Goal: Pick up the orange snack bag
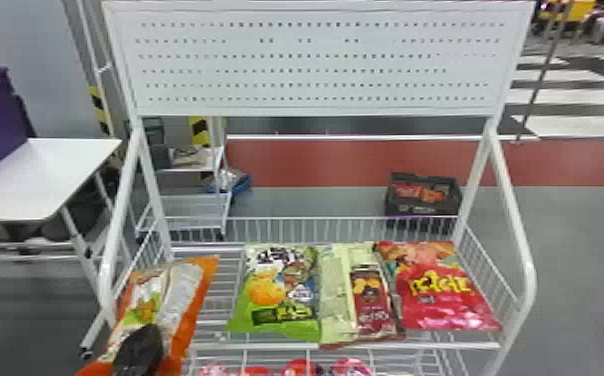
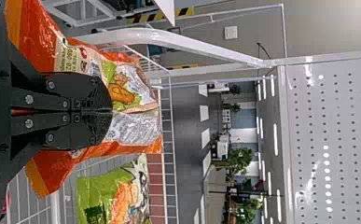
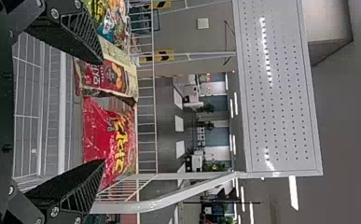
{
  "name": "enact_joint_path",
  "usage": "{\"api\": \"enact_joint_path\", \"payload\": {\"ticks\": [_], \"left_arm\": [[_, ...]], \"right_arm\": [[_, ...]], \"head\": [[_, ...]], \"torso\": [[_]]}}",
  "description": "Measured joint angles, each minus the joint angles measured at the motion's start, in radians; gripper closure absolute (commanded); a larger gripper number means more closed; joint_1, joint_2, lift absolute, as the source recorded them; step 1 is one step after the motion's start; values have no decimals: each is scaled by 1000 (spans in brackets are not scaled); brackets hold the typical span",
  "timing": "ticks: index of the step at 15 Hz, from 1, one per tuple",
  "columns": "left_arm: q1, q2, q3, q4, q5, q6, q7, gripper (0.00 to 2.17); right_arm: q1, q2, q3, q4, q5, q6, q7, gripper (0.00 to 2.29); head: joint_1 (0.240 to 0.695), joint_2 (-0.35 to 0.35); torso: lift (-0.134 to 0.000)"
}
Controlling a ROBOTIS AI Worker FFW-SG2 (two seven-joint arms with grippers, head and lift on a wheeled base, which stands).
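Grey floor (image 1: 581, 260) is stretching behind the white wire rack (image 1: 441, 345). At the rack's left end, the left gripper (image 1: 138, 350) is pinching the orange snack bag (image 1: 193, 295), left of the green bag (image 1: 293, 327). The right gripper (image 3: 102, 112) is holding its 2 fingers spread.

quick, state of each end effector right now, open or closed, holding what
Left end effector: closed, holding the orange snack bag.
Right end effector: open, fingers wide apart, holding nothing.
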Motion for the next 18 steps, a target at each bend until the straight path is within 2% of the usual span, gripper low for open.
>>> {"api": "enact_joint_path", "payload": {"ticks": [8, 14, 18], "left_arm": [[223, 2, 77, -92, 0, -169, -10, 1423], [360, 1, 88, -118, 0, -366, -18, 1423], [402, -4, 89, -104, -5, -441, -15, 1423]], "right_arm": [[7, -4, 0, -7, 0, 0, 0, 144], [6, -5, 1, -6, -1, 0, 0, 144], [3, -5, 1, -4, -1, 0, 0, 144]], "head": [[499, 0], [499, 0], [499, 0]], "torso": [[0], [0], [0]]}}
